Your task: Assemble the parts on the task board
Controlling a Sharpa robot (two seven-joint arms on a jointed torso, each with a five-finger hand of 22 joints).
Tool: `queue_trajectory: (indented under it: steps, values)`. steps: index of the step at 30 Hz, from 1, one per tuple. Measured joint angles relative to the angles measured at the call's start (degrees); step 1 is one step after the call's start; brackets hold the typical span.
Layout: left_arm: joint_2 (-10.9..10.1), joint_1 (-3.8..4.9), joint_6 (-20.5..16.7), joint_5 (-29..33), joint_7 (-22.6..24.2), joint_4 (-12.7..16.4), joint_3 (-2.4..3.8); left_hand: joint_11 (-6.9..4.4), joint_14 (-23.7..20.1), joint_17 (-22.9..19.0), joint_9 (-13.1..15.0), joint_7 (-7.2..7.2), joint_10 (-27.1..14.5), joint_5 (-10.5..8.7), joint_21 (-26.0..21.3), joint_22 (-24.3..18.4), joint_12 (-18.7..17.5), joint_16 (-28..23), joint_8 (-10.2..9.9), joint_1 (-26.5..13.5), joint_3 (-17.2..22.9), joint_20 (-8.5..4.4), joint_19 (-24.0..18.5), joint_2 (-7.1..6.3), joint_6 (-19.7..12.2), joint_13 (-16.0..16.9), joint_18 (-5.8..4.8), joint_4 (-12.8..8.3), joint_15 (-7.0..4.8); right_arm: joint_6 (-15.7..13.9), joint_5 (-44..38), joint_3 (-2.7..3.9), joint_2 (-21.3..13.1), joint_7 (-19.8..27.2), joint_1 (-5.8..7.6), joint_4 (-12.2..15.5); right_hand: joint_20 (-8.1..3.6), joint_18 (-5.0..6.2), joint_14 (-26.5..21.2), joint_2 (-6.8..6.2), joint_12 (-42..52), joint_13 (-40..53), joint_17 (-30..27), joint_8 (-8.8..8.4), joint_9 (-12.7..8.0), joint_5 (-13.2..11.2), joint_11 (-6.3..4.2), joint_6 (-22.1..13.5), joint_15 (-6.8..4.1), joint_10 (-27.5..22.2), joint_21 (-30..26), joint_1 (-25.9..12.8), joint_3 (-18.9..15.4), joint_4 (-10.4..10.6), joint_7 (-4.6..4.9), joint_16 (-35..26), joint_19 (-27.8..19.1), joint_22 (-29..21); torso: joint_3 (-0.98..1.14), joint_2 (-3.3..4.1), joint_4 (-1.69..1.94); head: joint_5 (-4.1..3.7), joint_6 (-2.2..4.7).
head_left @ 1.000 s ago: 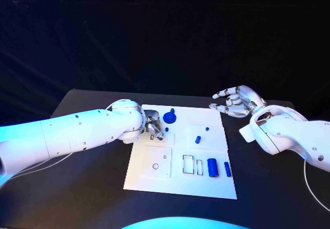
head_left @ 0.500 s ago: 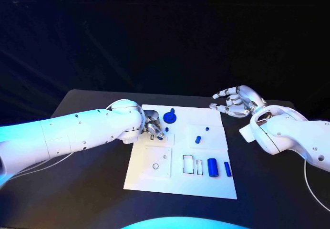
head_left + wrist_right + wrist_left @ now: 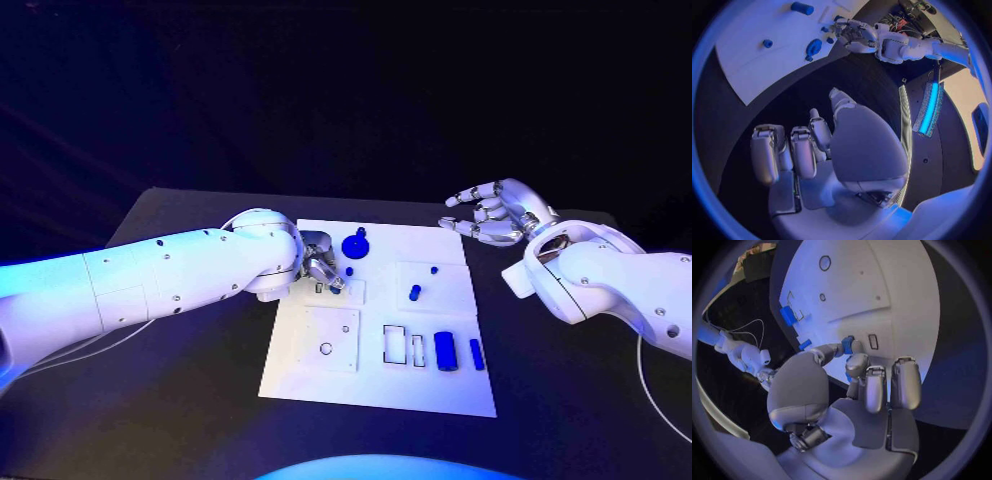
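Apparently pinching a small blue part (image 3: 847, 344), left hand (image 3: 323, 262) bends over the task board (image 3: 433, 385); right hand (image 3: 495, 212) hovers empty, fingers loosely curled.

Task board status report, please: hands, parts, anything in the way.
Left hand pinches a small blue part over the task board. Right hand loosely curled, off the board. Nothing blocking.

Smooth white task board (image 3: 433, 395), seemingly plastic; matt table (image 3: 173, 400).
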Motion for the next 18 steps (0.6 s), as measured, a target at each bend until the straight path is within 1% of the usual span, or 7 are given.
queue_trajectory:
  steps: [1,3,5,6,11,14,18]
  values:
    - [0.00,0.00,0.00,0.02,0.00,-0.01,0.00,0.00,0.00,0.00,0.00,-0.01,0.00,0.00,0.00,0.01,0.00,0.00,0.00,0.00,-0.32,0.00,0.00,0.00,0.02,0.00,0.00,0.31,0.00,0.00,0.00,0.00,0.00,0.00,0.00,0.00,0.00,0.00,0.00,0.00,0.00,0.02,0.00,0.00,0.00,0.00,0.00,0.00,0.00,0.00,0.00,0.00,0.00,0.00,0.00,0.00,0.00,0.00,-0.01,0.01,0.00,0.00,-0.02]
    - [0.01,0.00,0.00,0.07,0.00,-0.04,0.00,-0.09,0.00,0.00,0.00,-0.52,0.09,0.01,0.00,0.01,0.00,0.00,0.00,-0.22,-1.13,-0.12,0.12,-0.22,0.53,0.07,0.00,0.63,0.00,0.00,0.00,0.00,-0.01,0.00,0.00,0.00,0.00,0.00,0.00,0.00,0.00,0.04,0.00,0.00,0.00,0.00,0.00,0.00,0.00,0.00,0.00,0.00,0.00,0.00,0.00,0.00,0.00,0.00,-0.01,0.01,0.00,-0.01,-0.04]
    - [0.01,0.00,0.00,0.11,0.00,-0.09,0.00,-0.09,-0.01,0.00,0.13,-0.54,0.09,-0.23,0.00,0.01,0.00,0.00,-0.24,-0.44,-1.91,-0.21,0.21,0.00,0.56,0.07,0.01,1.09,-0.01,-0.01,0.00,0.00,-0.02,0.01,0.00,0.01,0.00,0.00,0.00,0.00,0.00,0.04,0.00,0.00,0.00,0.00,0.00,0.00,0.00,0.00,0.00,0.00,0.00,0.00,0.00,0.00,0.00,0.00,-0.01,0.00,0.00,-0.01,-0.04]
    - [0.01,0.00,0.00,0.12,-0.01,-0.12,-0.02,-0.10,-0.01,0.00,0.13,-1.12,0.10,-0.43,0.00,0.01,0.00,0.00,-0.32,-0.45,-2.09,-0.21,0.21,0.00,1.15,0.07,0.00,1.11,-0.01,-0.01,0.00,0.00,-0.02,0.01,0.00,0.01,0.00,0.00,0.00,0.00,0.00,0.04,0.00,0.00,0.00,0.00,0.00,0.00,0.00,0.00,0.00,0.00,0.00,0.00,0.00,0.00,0.00,-0.01,-0.01,0.01,0.00,-0.01,-0.04]
    - [0.13,-0.12,0.00,0.21,-0.03,-0.23,-0.11,-0.10,0.00,0.03,0.09,-1.53,0.10,-0.52,0.00,0.07,0.00,0.00,-0.31,-0.45,-3.19,-0.21,0.21,0.00,1.77,0.24,0.01,1.92,-0.01,-0.02,0.00,0.00,-0.04,0.03,0.00,0.02,0.00,0.00,0.00,0.00,0.00,0.03,0.00,0.00,0.00,0.00,0.00,0.00,0.00,0.00,0.00,0.00,0.00,0.00,0.00,0.00,0.00,-0.01,-0.01,0.01,0.00,-0.01,-0.01]
    - [0.15,-0.16,0.00,0.23,-0.05,-0.31,-0.14,-0.09,0.00,0.04,0.08,-1.93,0.09,-0.52,0.00,0.06,0.00,0.00,-0.31,-0.75,-4.29,-0.21,0.21,0.30,2.18,0.36,0.01,2.55,0.00,-0.02,0.00,0.00,-0.04,0.04,0.00,0.02,0.00,0.00,0.00,0.00,0.00,0.03,-0.01,0.00,-0.04,0.00,0.00,0.00,0.00,0.00,0.00,0.00,0.00,0.00,0.00,-0.16,0.00,-0.01,-0.01,0.01,0.01,-0.05,-0.01]
    - [0.18,-0.19,0.00,0.24,-0.07,-0.36,-0.16,-0.09,0.00,0.04,0.08,-1.94,0.09,-0.52,0.00,0.06,0.00,0.00,-0.31,-0.75,-4.91,-0.21,0.20,0.30,2.20,0.45,0.01,2.99,0.00,-0.03,0.00,0.00,-0.06,0.05,0.00,0.03,0.00,0.00,0.00,0.00,0.00,0.03,-0.01,0.00,-0.08,0.00,0.00,0.00,0.00,0.00,0.00,0.00,0.00,0.00,0.00,-0.22,0.00,-0.01,-0.02,0.01,0.01,-0.06,-0.05]
